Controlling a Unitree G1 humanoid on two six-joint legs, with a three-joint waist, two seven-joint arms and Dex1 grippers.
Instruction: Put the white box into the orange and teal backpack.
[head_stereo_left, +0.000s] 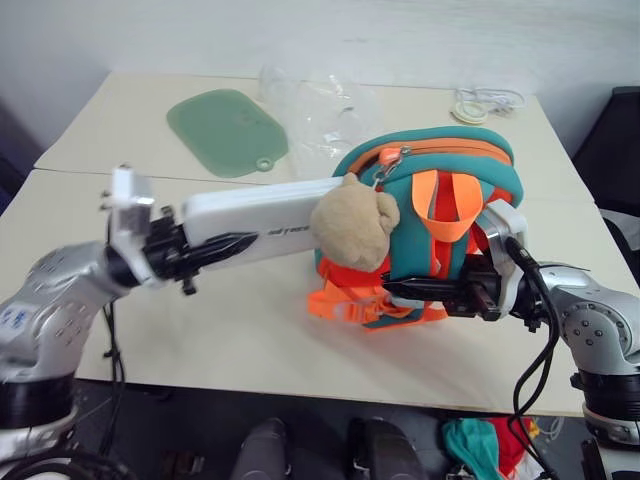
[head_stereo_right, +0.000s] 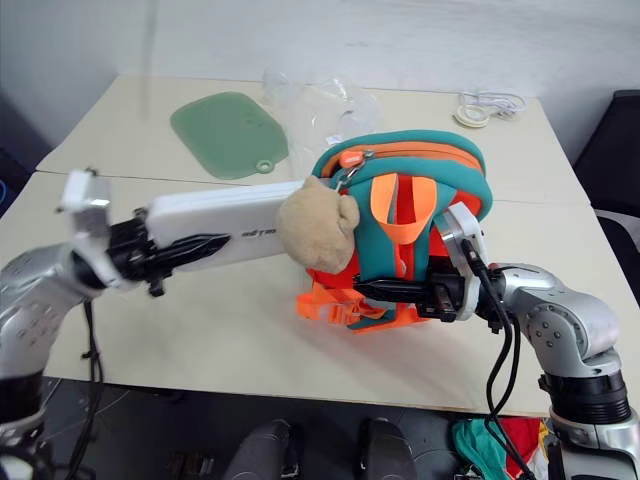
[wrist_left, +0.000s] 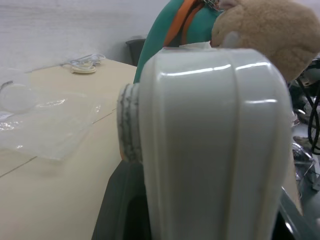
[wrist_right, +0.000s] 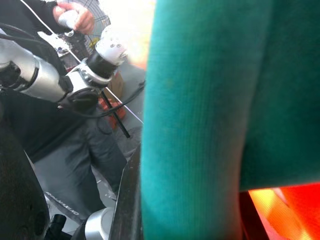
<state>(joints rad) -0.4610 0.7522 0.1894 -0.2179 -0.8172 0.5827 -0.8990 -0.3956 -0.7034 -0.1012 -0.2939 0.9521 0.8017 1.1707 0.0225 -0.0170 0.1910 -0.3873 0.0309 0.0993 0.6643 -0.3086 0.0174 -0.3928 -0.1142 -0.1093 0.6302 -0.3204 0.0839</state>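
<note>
From the head camera, the left arm reaches in from the left with its forearm about level, and the left tool (head_stereo_left: 215, 250) is clamped on the left end of the white box (head_stereo_left: 265, 228), held clear of the counter (head_stereo_left: 90, 215). The box runs level toward the right, its far end hidden behind the tan plush bear (head_stereo_left: 352, 224) on the orange and teal backpack (head_stereo_left: 430, 225). The backpack stands upright on the counter. The right arm comes in from the right, elbow bent, and the right tool (head_stereo_left: 400, 290) points left, its black fingers closed on the backpack's lower part by the orange straps (head_stereo_left: 345, 300). Farther back lie a green mat (head_stereo_left: 227, 131), a clear plastic bag (head_stereo_left: 320, 110) and a coiled white cable with a round disc.

In the left wrist view, the white box (wrist_left: 210, 145) rises close between the fingers, with the backpack (wrist_left: 160, 40) and bear (wrist_left: 270, 30) beyond it.

In the right wrist view, teal backpack fabric (wrist_right: 220, 110) sits tight against the lens; beyond it are the left arm (wrist_right: 75, 80) and a person's hand (wrist_right: 75, 17).
</note>
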